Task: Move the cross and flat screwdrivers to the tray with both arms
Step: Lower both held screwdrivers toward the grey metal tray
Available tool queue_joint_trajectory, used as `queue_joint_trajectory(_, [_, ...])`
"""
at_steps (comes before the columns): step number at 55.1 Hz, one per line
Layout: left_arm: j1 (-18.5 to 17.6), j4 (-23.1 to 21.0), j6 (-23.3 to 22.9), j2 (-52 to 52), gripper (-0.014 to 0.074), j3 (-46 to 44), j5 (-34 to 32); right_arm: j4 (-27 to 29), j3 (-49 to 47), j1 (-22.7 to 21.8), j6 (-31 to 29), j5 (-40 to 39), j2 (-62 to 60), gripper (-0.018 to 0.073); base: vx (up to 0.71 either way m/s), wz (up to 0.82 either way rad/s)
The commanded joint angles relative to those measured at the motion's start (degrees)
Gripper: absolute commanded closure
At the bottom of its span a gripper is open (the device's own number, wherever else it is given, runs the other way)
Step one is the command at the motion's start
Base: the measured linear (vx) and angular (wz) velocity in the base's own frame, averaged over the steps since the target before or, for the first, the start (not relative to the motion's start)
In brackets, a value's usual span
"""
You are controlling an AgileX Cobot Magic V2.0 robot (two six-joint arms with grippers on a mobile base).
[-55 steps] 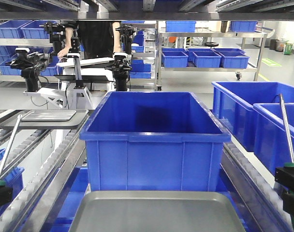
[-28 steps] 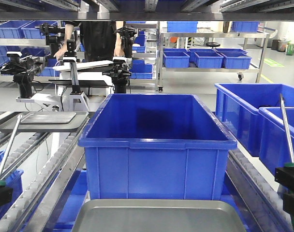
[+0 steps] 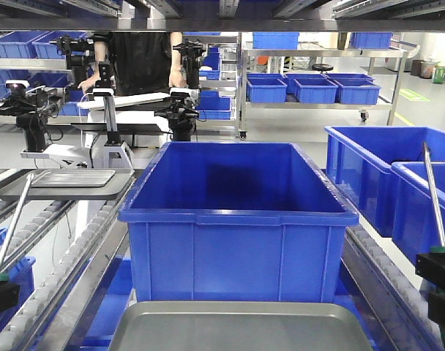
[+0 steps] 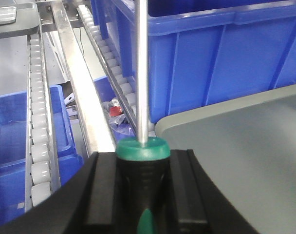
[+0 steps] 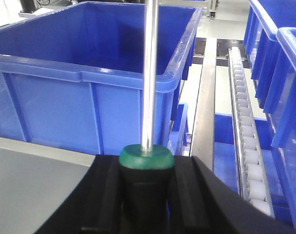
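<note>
1. The left tool [image 4: 142, 195] is clenched on the black handle of the left screwdriver [image 4: 142, 148]. The green cap sits just above the fingers, and the steel shaft runs up out of the wrist view.
2. The right tool [image 5: 146, 195] grasps the right screwdriver [image 5: 146, 158] the same way, handle pinched between both fingers and shaft pointing up.
3. In the front view the two tools sit at the near left and near right corners. Each shaft stands close to upright, leaning a little.
4. Neither tip shows, so I cannot tell which screwdriver is cross and which is flat.
5. The tray [image 3: 237, 329] lies near and central between the two tools, just in front of the big blue bin [image 3: 237, 241]. The part of its grey surface that shows is bare.
6. Both screwdrivers are held off to the sides of the tray, the left one over the roller track [image 4: 40, 146] and the right one beyond the tray's right edge. Neither touches the tray.
7. As I judge it, the pick-up half is done for both arms and the placing half has not begun.
8. What is left is to bring each tool inward over the tray, tip the screwdrivers flat, lower them onto the grey surface and release.
9. The long shafts could clip the bin wall or each other as they swing in, so the arms will likely need room between them.
</note>
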Motion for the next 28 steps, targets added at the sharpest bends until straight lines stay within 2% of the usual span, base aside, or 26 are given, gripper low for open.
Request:
queue_joint_trajectory(1, [-0.27, -1.39, 0.02, -0.48, 0.0596, -1.84, -5.11, 0.25, -1.72, -0.17, -0.3, -5.11, -0.31, 0.0567, 0.0, 0.0])
queue_joint_trajectory(6, [-0.27, -3.05, 0.02, -0.48, 0.0596, -1.84, -7.53, 0.54, -1.72, -0.17, -0.3, -5.25, -0.31, 0.0567, 0.0, 0.0])
queue_joint_trajectory(10, [-0.27, -6.29, 0.25, -0.34, 0.0596, -1.91, -8.73, 2.97, -1.72, -0.17, -0.3, -5.32, 0.02, 0.0567, 0.0, 0.0])
queue_joint_trajectory(16, [-1.55, -13.62, 2.98, 1.08, 0.0596, -1.91, -9.24, 8.12, -1.72, -0.17, -1.75, -3.89, 1.81, 0.0567, 0.0, 0.0])
queue_joint_trajectory(22, [-4.71, -21.44, 8.07, 4.3, 0.0596, -1.91, -9.5, 16.41, -1.72, 0.42, -7.47, -2.52, 4.01, 0.0567, 0.0, 0.0])
queue_joint_trajectory(28, [-8.71, -30.53, 12.52, 8.87, 0.0595, -1.91, -11.44, 21.65, -1.72, 4.76, -14.08, -2.76, 6.74, 0.0567, 0.0, 0.0])
